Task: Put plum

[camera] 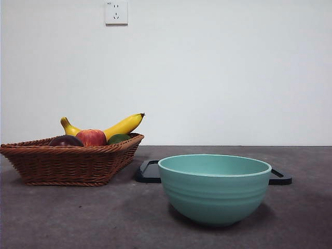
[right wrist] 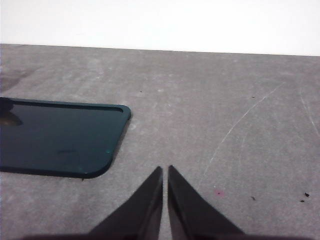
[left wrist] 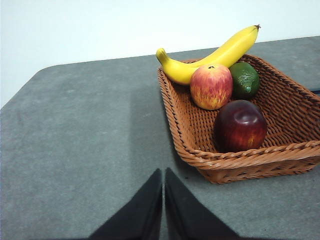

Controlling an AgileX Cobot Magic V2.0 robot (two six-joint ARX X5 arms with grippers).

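Observation:
The plum (left wrist: 241, 125) is a glossy dark maroon fruit lying in the wicker basket (left wrist: 250, 160), at its near corner; in the front view only its top (camera: 66, 141) shows above the basket rim (camera: 67, 155). My left gripper (left wrist: 163, 175) hangs shut over bare table a short way from the basket, holding nothing. My right gripper (right wrist: 165, 172) is also shut and empty, over the table beside a black tray (right wrist: 55, 137). Neither arm shows in the front view.
The basket also holds a banana (camera: 122, 126), a red-orange apple (camera: 91, 137) and a dark green fruit (camera: 119, 138). A teal bowl (camera: 214, 188) stands in front at centre right, with the black tray (camera: 150, 172) behind it.

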